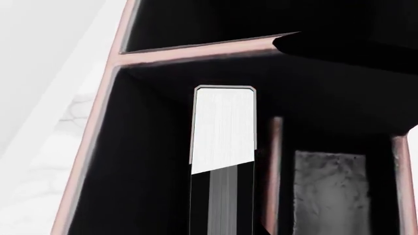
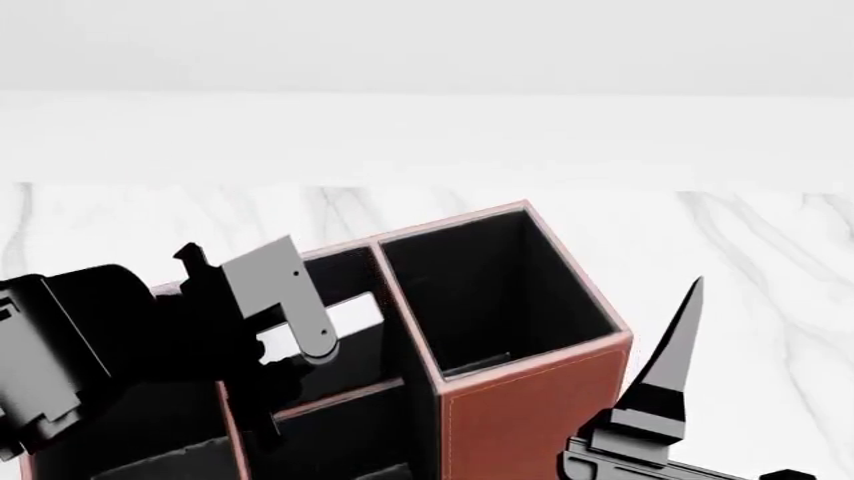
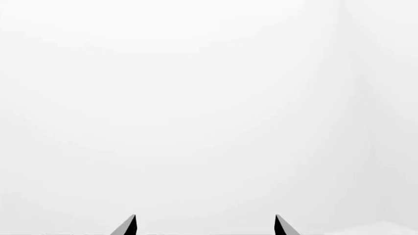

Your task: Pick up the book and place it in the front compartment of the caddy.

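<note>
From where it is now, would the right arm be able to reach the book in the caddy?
Probably not easily. The book stands deep in a caddy cell, with the left gripper over it. The right gripper is outside, open, pointing up and away.

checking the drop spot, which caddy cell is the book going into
The deep middle cell of the caddy, bounded by the low pink-edged divider. The book stands inside it; the tall square end cell holds nothing visible.

White marble table [image 2: 747, 260] w/ reddish-brown caddy [image 2: 534, 420] standing on it.
</note>
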Tool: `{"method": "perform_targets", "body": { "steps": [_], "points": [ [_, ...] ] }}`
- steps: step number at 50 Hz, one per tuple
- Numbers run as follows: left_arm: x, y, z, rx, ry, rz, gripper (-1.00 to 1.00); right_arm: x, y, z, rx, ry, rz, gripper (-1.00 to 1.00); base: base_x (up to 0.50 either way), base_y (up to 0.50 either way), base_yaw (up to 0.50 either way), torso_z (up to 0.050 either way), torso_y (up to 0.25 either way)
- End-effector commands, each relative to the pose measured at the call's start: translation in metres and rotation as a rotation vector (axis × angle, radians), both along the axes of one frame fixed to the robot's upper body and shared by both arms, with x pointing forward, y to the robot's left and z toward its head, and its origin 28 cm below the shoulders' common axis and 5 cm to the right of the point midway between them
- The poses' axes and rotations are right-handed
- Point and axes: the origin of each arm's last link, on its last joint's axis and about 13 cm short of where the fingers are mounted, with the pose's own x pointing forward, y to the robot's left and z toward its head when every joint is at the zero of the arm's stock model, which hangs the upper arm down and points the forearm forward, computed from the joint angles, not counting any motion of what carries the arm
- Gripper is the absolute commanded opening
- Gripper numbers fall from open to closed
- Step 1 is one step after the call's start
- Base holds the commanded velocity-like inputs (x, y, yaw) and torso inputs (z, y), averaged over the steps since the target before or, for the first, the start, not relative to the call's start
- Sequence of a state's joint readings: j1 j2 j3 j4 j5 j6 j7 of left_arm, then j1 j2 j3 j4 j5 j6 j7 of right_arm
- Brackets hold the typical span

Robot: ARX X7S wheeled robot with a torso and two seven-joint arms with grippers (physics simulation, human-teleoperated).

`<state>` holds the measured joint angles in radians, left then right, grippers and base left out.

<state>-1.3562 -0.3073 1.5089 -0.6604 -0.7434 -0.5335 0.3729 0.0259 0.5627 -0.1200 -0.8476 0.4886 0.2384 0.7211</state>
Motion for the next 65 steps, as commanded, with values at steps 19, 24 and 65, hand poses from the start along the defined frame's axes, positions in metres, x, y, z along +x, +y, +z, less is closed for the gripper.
{"method": "perform_targets", "body": {
  "steps": [19, 24, 65],
  "points": [
    [0.006, -0.017, -0.004, -0.066, -0.002, -0.039, -1.00, 0.002, 0.000, -0.001, -0.008, -0.013, 0.007, 1.00, 0.00, 0.00, 0.00, 0.001, 0.002],
    [0.005, -0.017, -0.005, -0.067, 0.002, -0.038, -1.00, 0.003, 0.000, -0.001, -0.006, -0.013, 0.007, 1.00, 0.00, 0.00, 0.00, 0.000, 0.000],
    [-0.029, -0.021, 0.006, -0.253, -0.070, 0.048, 1.00, 0.002, 0.004, 0.002, -0.006, -0.019, 0.027, 1.00, 0.00, 0.00, 0.00, 0.000, 0.000]
  ]
}}
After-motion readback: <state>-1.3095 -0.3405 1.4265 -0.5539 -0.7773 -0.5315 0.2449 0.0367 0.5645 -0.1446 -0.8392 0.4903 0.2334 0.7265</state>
